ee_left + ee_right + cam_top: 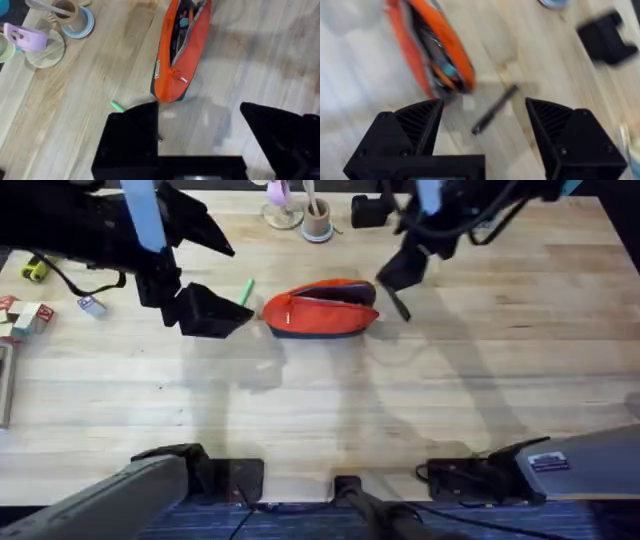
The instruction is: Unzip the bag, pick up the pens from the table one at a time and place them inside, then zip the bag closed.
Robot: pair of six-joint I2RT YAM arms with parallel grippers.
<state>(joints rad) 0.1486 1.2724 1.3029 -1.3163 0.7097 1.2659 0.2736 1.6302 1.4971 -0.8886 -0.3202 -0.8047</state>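
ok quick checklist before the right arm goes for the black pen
1. Bag unzipped: ok, opening gapes in both wrist views.
2. Black pen free on the table, beside the bag's end: ok.
3. Right gripper open, pen between its fingers in view: ok.
4. Left gripper open and empty, apart from the bag: ok.
5. Green pen out on the table: ok.
6. Room left inside the bag: cannot tell.
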